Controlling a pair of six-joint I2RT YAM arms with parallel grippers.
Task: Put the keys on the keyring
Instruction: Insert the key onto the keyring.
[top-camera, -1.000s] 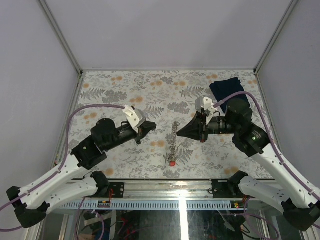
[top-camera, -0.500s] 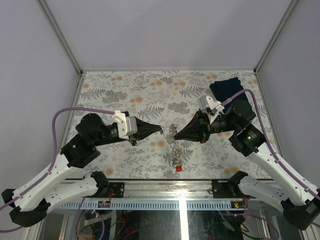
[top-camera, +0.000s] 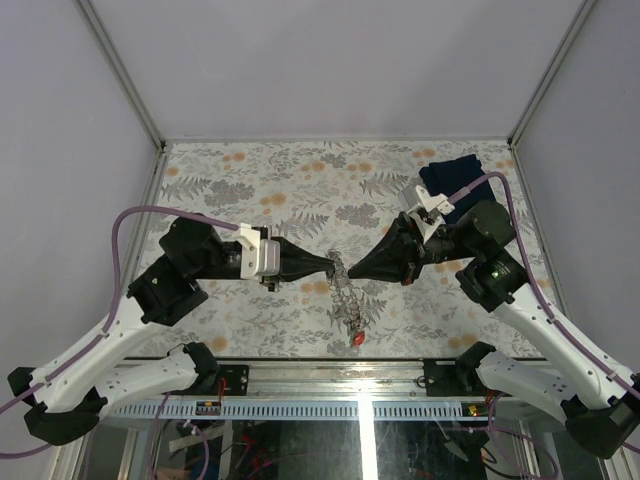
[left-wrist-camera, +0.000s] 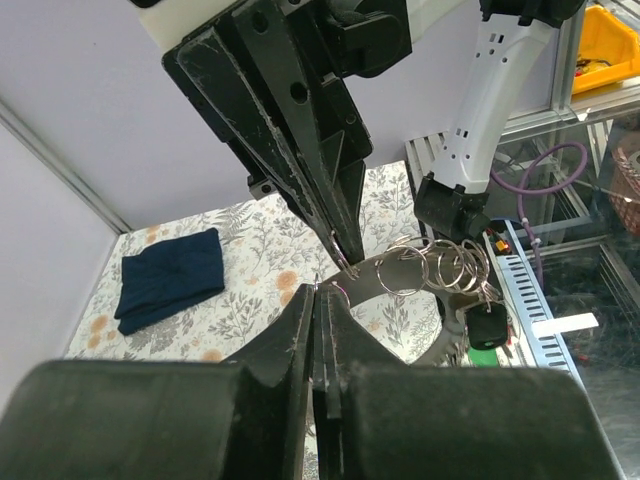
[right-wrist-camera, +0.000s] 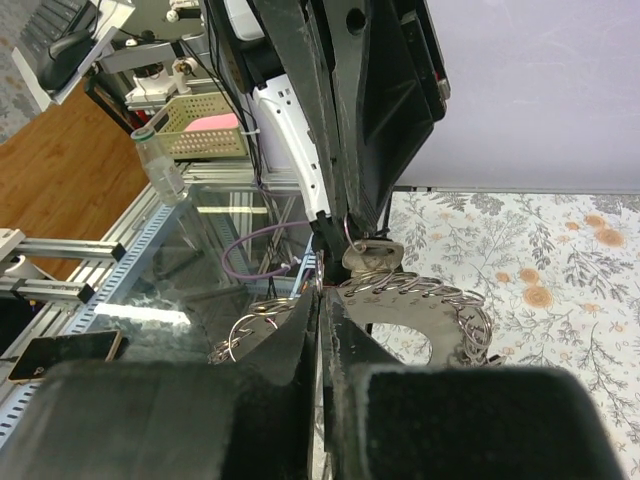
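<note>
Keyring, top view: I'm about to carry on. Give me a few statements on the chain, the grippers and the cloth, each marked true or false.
1. The left gripper and the right gripper are both shut, their tips meeting at the far end of the keyring. True.
2. The red tag sits at the chain's far end, next to the cloth. False: it is at the near end, towards the arm bases.
3. The dark blue cloth lies in the far right corner, apart from the chain. True.
4. The left gripper rests on the cloth. False: it is mid-table at the chain; the cloth is on the right arm's side.
</note>
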